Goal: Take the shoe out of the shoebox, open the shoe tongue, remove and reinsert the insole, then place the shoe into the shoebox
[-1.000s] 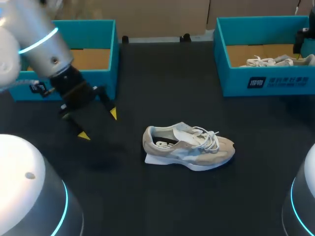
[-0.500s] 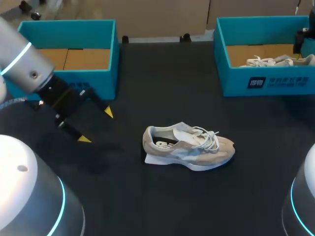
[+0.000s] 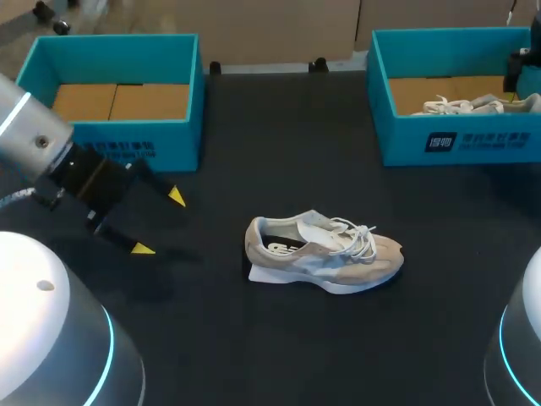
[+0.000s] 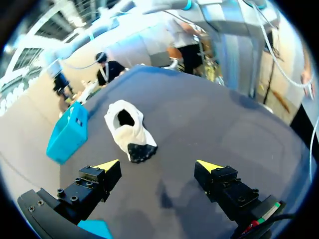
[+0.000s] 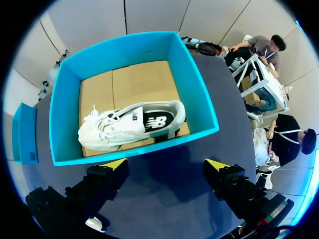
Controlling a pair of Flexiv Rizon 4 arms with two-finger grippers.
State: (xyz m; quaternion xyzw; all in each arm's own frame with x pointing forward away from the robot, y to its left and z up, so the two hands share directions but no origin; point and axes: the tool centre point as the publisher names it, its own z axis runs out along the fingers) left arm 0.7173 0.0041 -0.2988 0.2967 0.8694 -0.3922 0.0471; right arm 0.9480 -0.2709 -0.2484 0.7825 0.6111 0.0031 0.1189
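Note:
A beige and white shoe [image 3: 324, 253] lies on its sole on the black table, toe to the right, with the tongue up and the laces loose. My left gripper [image 3: 159, 222] hovers open and empty to its left, short of the heel. In the left wrist view the shoe [image 4: 128, 129] lies ahead of the open left gripper [image 4: 157, 165], heel end nearest. My right gripper [image 5: 165, 164] hangs open above the right shoebox [image 5: 194, 94], where a second white shoe [image 5: 129, 124] lies on its sole.
An empty teal shoebox [image 3: 114, 42] stands at the back left, just behind my left gripper. The right teal shoebox [image 3: 456, 139] with the second shoe [image 3: 473, 105] stands at the back right. Black tabletop surrounds the shoe.
My left arm has drawn back to the left and a little toward the front, its gripper staying open. The shoe and the right arm have not moved.

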